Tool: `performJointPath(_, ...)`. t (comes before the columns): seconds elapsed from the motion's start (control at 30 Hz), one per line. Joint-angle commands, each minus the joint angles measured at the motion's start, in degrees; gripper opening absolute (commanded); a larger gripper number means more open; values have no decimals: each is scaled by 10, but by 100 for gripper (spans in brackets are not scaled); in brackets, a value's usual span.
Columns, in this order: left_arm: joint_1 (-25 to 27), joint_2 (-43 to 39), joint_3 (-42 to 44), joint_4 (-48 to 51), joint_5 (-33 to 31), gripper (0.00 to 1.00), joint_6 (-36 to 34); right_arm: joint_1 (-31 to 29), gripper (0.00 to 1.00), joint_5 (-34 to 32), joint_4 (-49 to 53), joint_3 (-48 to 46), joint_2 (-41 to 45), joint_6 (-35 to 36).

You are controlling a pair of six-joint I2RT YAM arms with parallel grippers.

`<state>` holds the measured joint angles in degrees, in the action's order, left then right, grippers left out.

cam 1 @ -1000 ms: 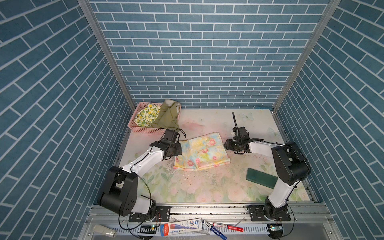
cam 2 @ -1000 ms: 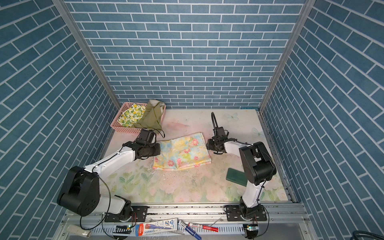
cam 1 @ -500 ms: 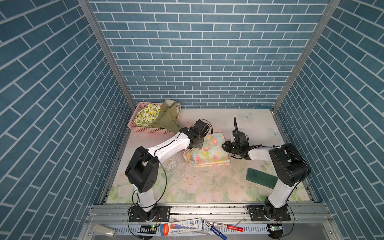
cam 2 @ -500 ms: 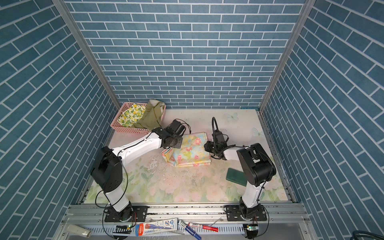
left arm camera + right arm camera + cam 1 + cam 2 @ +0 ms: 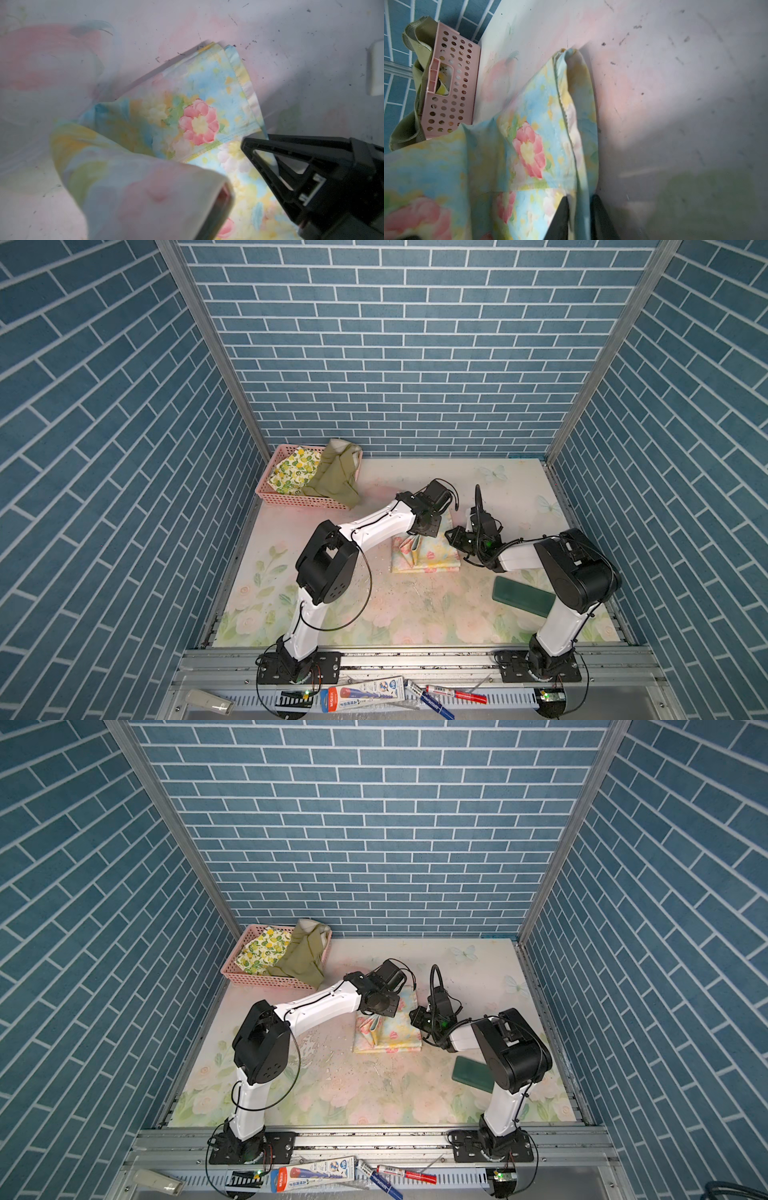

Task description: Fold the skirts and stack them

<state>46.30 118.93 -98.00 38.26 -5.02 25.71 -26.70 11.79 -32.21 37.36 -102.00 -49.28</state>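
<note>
Pastel cloth in yellow, blue and pink: the floral skirt (image 5: 434,558) lies folded near the middle of the tabletop (image 5: 374,614), and I have both arms meeting near its right edge. My left end effector (image 5: 417,534) is clenched on the floral skirt. A flap of it stands up from the pile just below the wrist, and in the left wrist view the cloth is bunched over the near fingers. My right end effector (image 5: 579,220) comes in from the right. In its wrist view the two dark fingers stand close on either side of the skirt's stitched hem, gripping it.

The lemon skirt (image 5: 293,468) sits inside the pink basket (image 5: 307,501) in the far left corner. The olive skirt (image 5: 336,481) is draped over the basket's right end and hangs down its front wall. A dark green block (image 5: 521,595) lies flat beside the right arm, apart from the floral skirt.

For writing I get little. A printed carton (image 5: 365,691) and some markers (image 5: 457,694) lie on the front rail, with print too small to read. A white marking (image 5: 311,188) on black housing in the left wrist view is also illegible.
</note>
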Motion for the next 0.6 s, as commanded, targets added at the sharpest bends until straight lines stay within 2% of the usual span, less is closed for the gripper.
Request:
performJointPath(0.0,6,12,-13,-32,49,0,31,-6,21,0,38,-27,-20,-31)
performJointPath(0.33,1,17,11,-116,107,0,100,-6,22,-2,13,-34,-29,-46)
performJointPath(0.47,-12,25,35,-154,131,0,128,-6,29,-7,9,-43,-18,-47)
performJointPath(0.5,-14,24,44,-168,135,4,135,-5,33,-8,11,-46,-12,-47)
performJointPath(0.53,-16,21,52,-181,140,16,140,-4,36,-9,10,-50,-6,-45)
performJointPath(0.57,-18,17,56,-190,145,22,143,-2,40,-10,14,-54,0,-43)
